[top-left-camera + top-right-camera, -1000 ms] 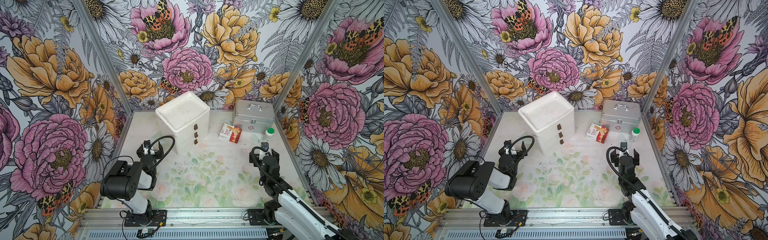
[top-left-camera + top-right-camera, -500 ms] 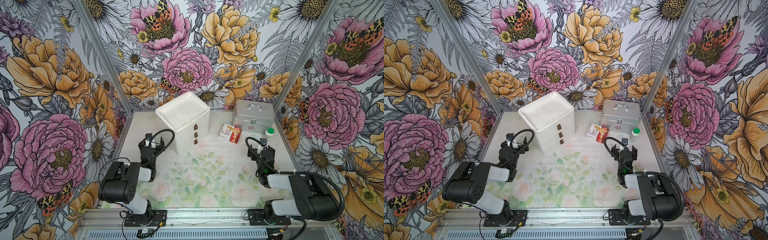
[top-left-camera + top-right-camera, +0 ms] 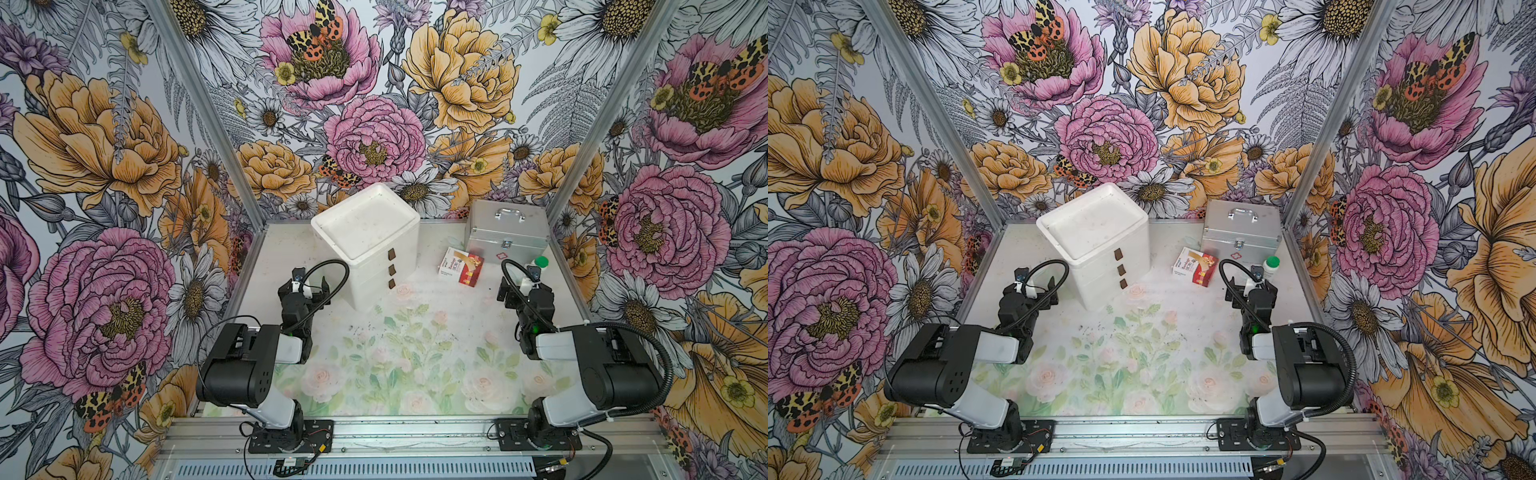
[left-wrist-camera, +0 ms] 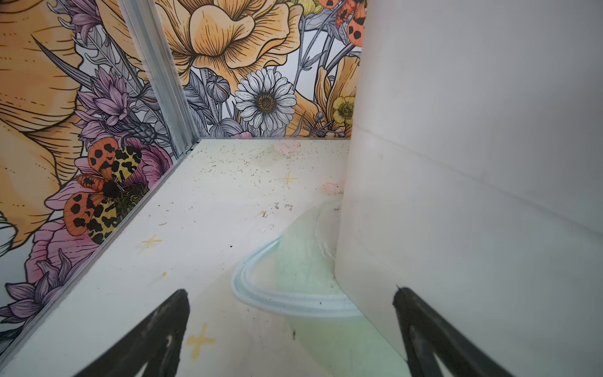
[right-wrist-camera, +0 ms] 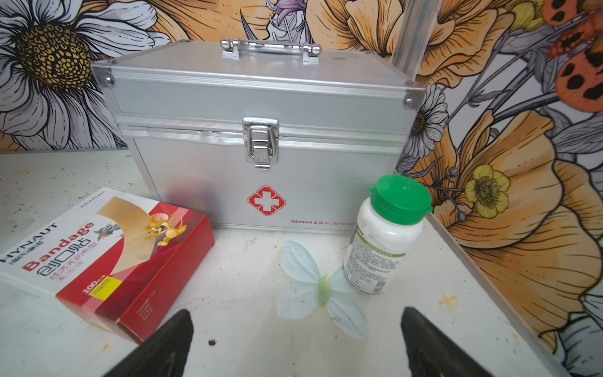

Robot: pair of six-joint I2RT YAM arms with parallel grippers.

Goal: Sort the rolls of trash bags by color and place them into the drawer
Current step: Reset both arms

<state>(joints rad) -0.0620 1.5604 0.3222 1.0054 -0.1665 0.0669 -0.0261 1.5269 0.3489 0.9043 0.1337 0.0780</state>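
Observation:
No rolls of trash bags show in any view. The white drawer unit [image 3: 365,224] [image 3: 1096,224] stands at the back centre, with three brown handles on its front and all drawers shut. My left gripper [image 3: 305,286] [image 3: 1030,291] is open and empty just left of the unit, low over the table. In the left wrist view the unit's side wall [image 4: 456,163] fills one side next to the open left gripper [image 4: 290,293]. My right gripper [image 3: 524,286] [image 3: 1250,289] [image 5: 295,313] is open and empty, facing the back right corner.
A silver first-aid case [image 3: 505,232] [image 5: 261,98] stands shut at the back right. A red and white bandage box [image 3: 460,266] [image 5: 107,254] lies before it. A white bottle with a green cap [image 3: 538,264] [image 5: 381,235] stands just beyond the right gripper.
The right arm has folded down, its elbow now lower at the right. Both grippers have edged toward the back of the table and stayed open.

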